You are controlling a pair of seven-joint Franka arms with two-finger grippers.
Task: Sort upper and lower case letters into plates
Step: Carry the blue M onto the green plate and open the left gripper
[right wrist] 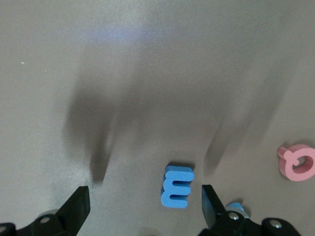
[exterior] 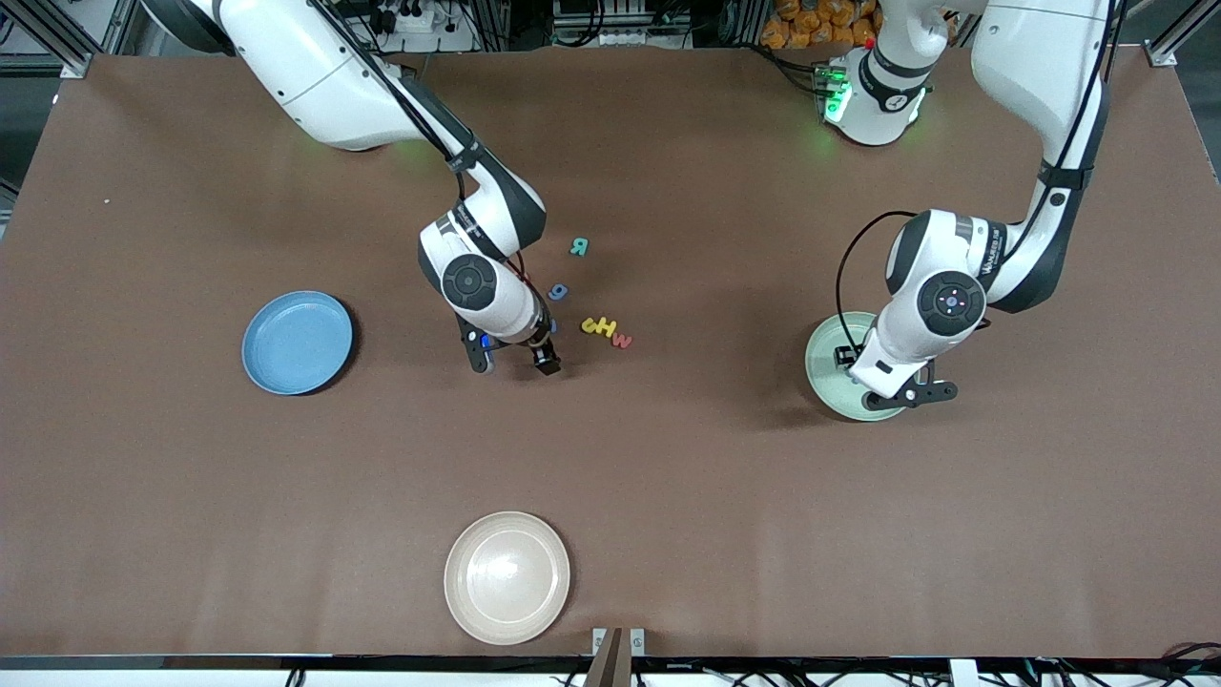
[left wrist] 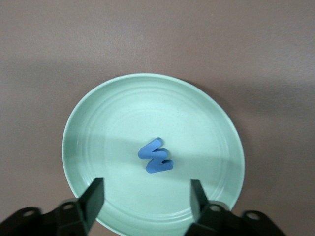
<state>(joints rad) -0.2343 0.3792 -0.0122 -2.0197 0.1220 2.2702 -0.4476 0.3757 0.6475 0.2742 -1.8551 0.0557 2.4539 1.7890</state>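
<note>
Left gripper [left wrist: 147, 199] hangs over pale mint green round plastic plate [left wrist: 98, 113], fingers apart, holding nothing; small blue foam zigzag letter [left wrist: 155, 156] lies in plate centre, just below them. Right gripper [right wrist: 145, 206] spread wide, empty, low over brown table w/ blue foam letter m [right wrist: 176, 186] between fingers, untouched.
</note>
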